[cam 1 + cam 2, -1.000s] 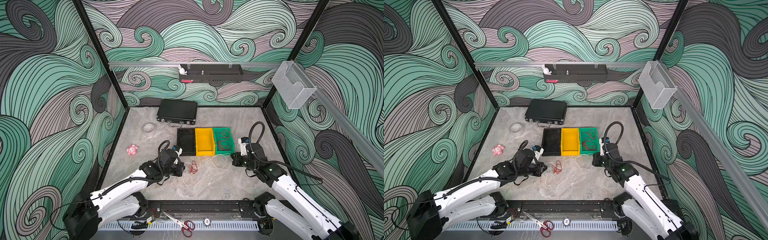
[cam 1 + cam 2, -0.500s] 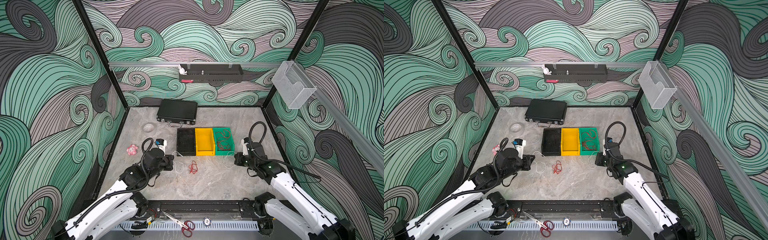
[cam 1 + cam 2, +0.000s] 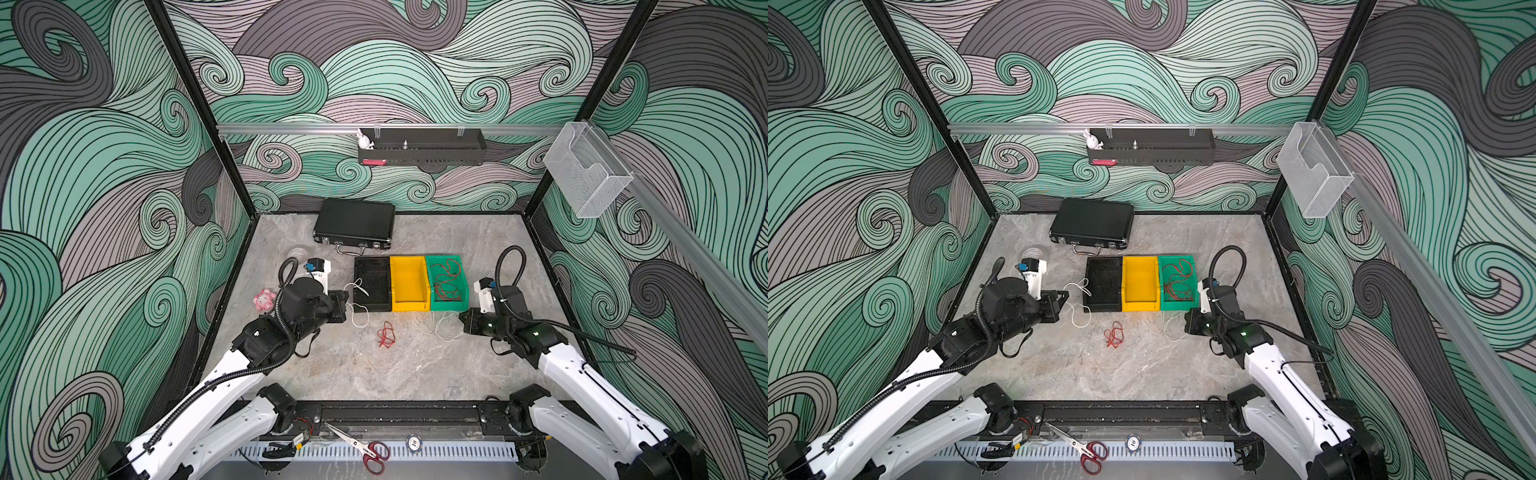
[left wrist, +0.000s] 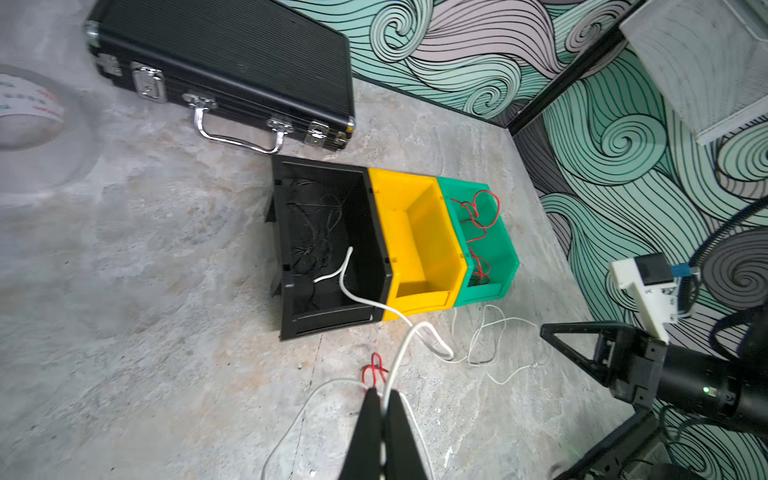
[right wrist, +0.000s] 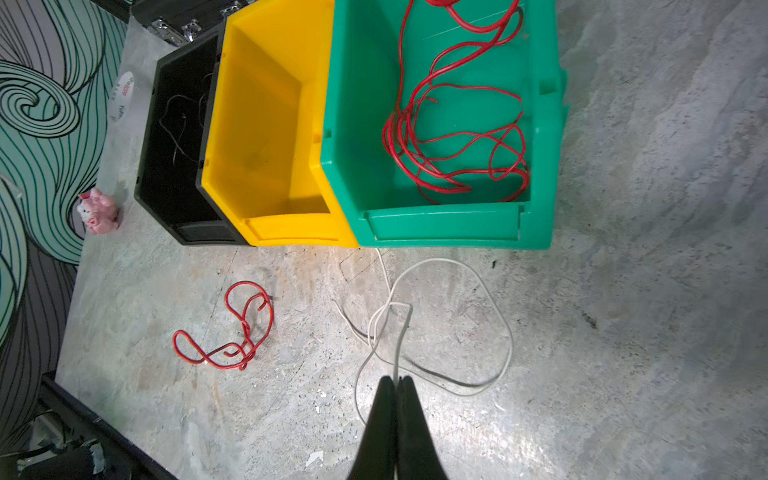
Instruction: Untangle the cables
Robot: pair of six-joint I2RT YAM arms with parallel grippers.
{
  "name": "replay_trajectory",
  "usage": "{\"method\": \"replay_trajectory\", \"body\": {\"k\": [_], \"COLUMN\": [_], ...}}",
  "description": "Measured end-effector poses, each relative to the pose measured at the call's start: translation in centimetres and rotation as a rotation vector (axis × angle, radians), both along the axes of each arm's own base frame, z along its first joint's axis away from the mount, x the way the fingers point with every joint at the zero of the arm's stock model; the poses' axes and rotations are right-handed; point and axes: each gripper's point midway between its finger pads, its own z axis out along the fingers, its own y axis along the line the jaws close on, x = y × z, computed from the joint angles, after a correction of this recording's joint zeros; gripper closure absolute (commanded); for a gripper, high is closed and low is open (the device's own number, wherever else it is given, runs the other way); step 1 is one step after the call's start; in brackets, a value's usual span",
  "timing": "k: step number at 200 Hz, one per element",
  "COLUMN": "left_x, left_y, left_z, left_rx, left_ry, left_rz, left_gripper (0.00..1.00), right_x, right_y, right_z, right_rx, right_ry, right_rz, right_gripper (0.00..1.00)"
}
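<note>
Both top views hang high over the table (image 3: 374,374) at its six o'clock edge. They look steeply down toward twelve o'clock, far enough to share the whole tabletop and both arms. The left wrist view sits low at nine o'clock, facing the bins. The right wrist view looks down closely from five o'clock. Both share the bins (image 4: 415,232) and the loose red cable (image 5: 232,332).

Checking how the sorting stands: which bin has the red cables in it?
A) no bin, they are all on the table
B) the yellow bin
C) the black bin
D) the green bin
D: a tangle of red cables lies inside the green bin, while the yellow bin beside it is bare inside.
</note>
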Motion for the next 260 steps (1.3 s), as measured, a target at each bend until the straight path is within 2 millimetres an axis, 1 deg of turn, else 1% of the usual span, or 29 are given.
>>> {"method": "replay_trajectory", "body": {"k": [36,57,71,93,117,141,173,201,227,260], "left_x": [2.4,4.1,5.3,7.2,9.5,11.7,13.7,15.0,15.7,16.0], "left_y": [-4.0,-6.2,-7.5,-9.4,-11.4,-13.3,-14.9,-15.8,-16.0,-15.7], "left_z": [0.6,0.4,-0.2,-1.7,-3.0,-4.8,-8.1,-10.6,-12.7,-15.6], "left_rx": [-0.028,-0.037,-0.039,-0.029,-0.020,-0.012,0.010,0.026,0.048,0.100], "left_ry": [0.052,0.101,0.137,0.202,0.266,0.333,0.415,0.464,0.493,0.526], "left_rz": [-0.090,-0.114,-0.123,-0.123,-0.117,-0.106,-0.077,-0.052,-0.021,0.024], "left_gripper": [1.00,1.00,1.00,1.00,1.00,1.00,1.00,1.00,1.00,1.00], "right_x": [-0.6,-0.9,-1.0,-1.2,-1.5,-1.6,-1.8,-2.0,-2.2,-2.2], "right_y": [0.4,0.5,0.5,0.5,0.5,0.5,0.4,0.3,0.3,0.4], "right_z": [0.1,0.4,0.7,1.1,1.1,1.1,0.9,0.6,0.4,0.3], "right_rx": [0.040,0.055,0.064,0.077,0.084,0.087,0.089,0.091,0.092,0.098], "right_ry": [0.003,-0.010,-0.020,-0.038,-0.042,-0.043,-0.042,-0.042,-0.036,-0.034], "right_rz": [0.015,0.016,0.016,0.018,0.022,0.022,0.021,0.019,0.020,0.018], "right_gripper": [0.97,0.96,0.96,0.96,0.96,0.96,0.95,0.95,0.95,0.95]}}
